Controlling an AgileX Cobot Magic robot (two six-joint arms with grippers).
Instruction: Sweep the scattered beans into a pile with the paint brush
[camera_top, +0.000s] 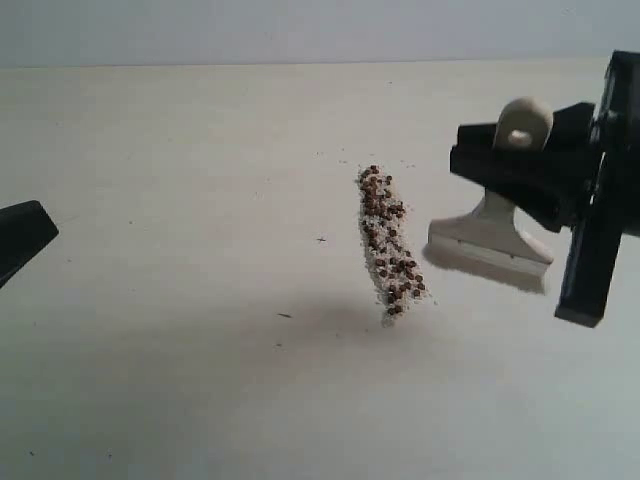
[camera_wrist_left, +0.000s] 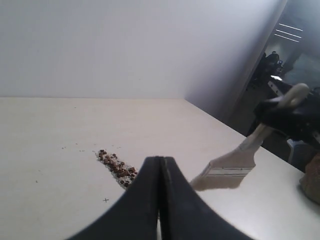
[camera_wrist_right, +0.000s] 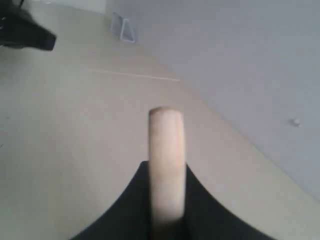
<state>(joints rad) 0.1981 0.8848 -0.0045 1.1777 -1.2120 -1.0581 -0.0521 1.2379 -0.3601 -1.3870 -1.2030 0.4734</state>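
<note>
Exterior view, listed left to right. Left gripper: jaws closed, empty, well left of the beans. Beans: one narrow ridge, not yet heaped. Paint brush: just right of the beans, bristles down, handle clamped in right gripper. You seem mid-sweep; next, push the ridge's ends inward.

Tiny round dark reddish-brown beans are flecked with fine white grains, mottled against the plain cream-beige table. The wide flat paint brush shows a cream-white handle, matching head and pale whitish bristles.
</note>
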